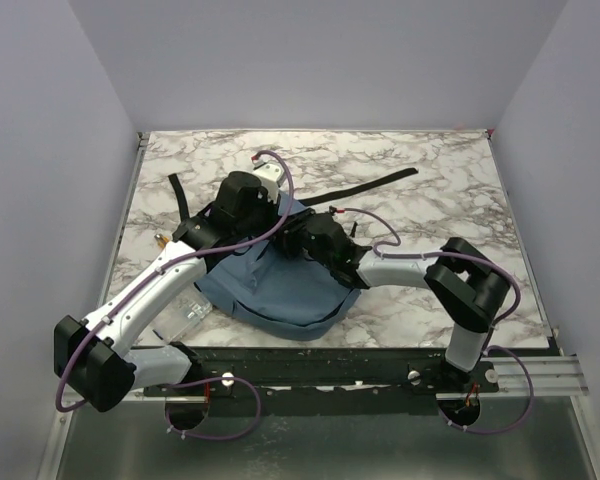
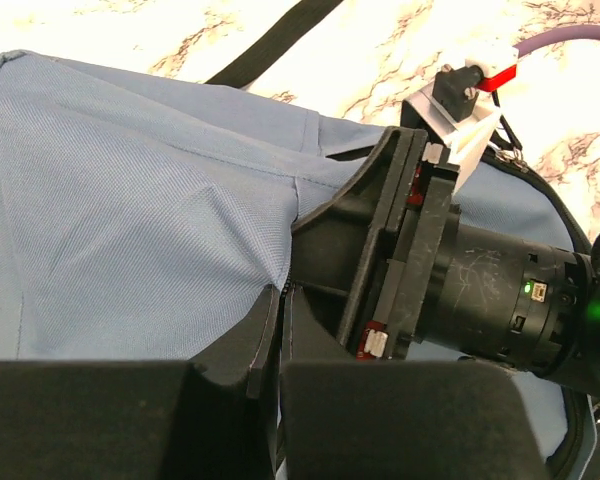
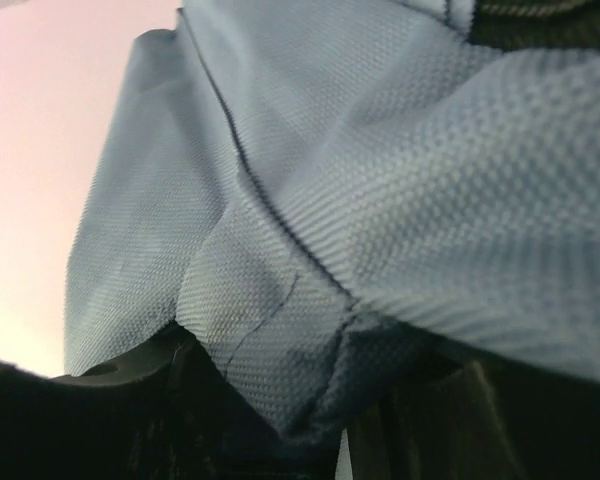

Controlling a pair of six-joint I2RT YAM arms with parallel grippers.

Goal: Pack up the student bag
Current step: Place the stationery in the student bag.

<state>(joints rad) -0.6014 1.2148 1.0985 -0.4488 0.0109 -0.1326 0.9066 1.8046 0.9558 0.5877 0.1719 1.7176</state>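
While the large soft dusty-blue fabric student bag (image 1: 280, 295) lies at the near middle of the marble-patterned desk (image 1: 440, 180) | left claw (image 2: 280, 375) clenched on a fabric fold | right claw (image 3: 310, 440) partly open at another fold | advice: pull the folds apart slowly, evenly, keeping cloth from slipping.

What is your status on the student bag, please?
Left pincer shut on student bag fabric. Right pincer partly open at a fold close beside it. Bag lies on table, strap trailing; nothing in the way.
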